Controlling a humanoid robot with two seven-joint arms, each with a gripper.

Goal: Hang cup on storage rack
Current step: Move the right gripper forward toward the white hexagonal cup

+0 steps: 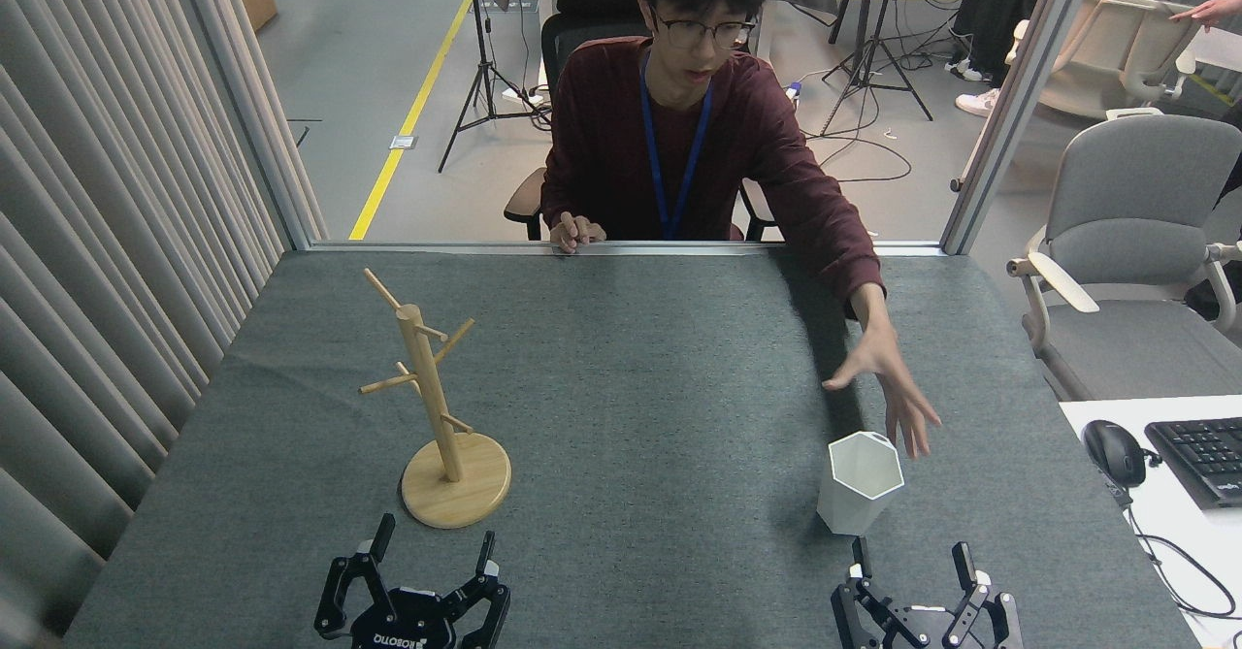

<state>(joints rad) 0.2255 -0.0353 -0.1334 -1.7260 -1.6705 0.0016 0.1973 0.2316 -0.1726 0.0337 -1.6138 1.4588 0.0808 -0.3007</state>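
Cup [860, 482] stood upright on the right side of the grey tabletop [631, 387], open hexagonal mouth up, just ahead of our right pincer [912, 560]. Right above and behind it hung a person's hand [885, 377], fingers spread and pointing down toward the rim, close to the cup but not touching it as far as we could see. The person sat at the far edge of the tabletop in a dark red sleeve, the other hand [576, 233] resting on that edge.

Over on the left, the storage rack [439, 416] stood upright on its round base, thin pegs angling off the post, nothing hanging on any of them. It was well apart from the cup, with bare tabletop between.

Our left pincer [434, 544] was raised at the near edge, just in front of the rack's base, fingers apart and holding nothing. Our right pincer matched it on the other side, fingers spread wide, empty, the cup just beyond its tips without contact.

A keyboard [1203, 455] and mouse [1114, 451] lay on a white desk off to the right.
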